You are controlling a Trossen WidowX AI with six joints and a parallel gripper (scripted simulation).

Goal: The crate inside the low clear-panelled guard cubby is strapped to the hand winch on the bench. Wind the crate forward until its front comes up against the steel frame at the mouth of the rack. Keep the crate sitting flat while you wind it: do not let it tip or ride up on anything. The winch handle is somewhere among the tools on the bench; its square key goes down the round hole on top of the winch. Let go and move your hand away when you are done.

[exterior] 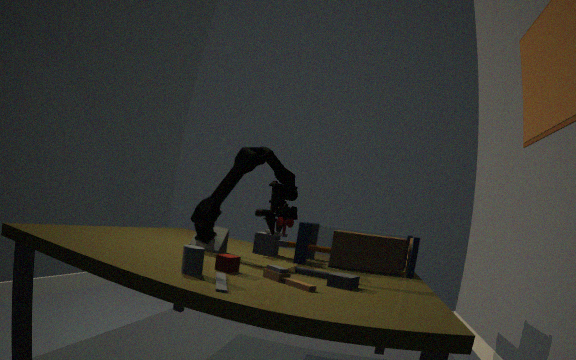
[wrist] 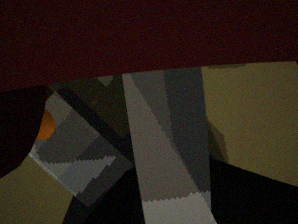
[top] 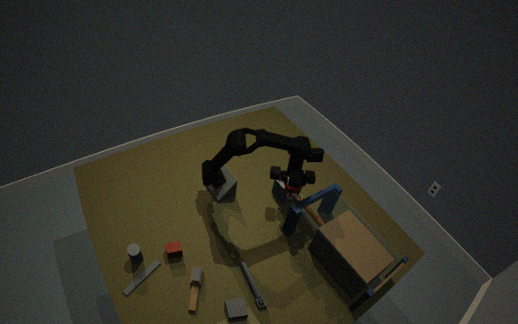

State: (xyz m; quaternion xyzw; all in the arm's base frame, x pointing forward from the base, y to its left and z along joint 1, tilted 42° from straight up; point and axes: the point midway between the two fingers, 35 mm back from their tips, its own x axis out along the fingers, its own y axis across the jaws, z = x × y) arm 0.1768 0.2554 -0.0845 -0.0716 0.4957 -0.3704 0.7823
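My gripper points down just above the grey winch. It is shut on the winch handle, whose pale grey bar fills the middle of the wrist view. Whether the handle's key sits in the winch's hole is hidden. An orange strap runs from the winch through the blue steel frame to the crate. The crate sits flat in the clear-panelled cubby, with a gap between its front and the frame.
On the bench lie a long grey tool, a hammer, a flat steel bar, a red block, a grey cylinder and a grey block. The blue frame stands close beside my gripper.
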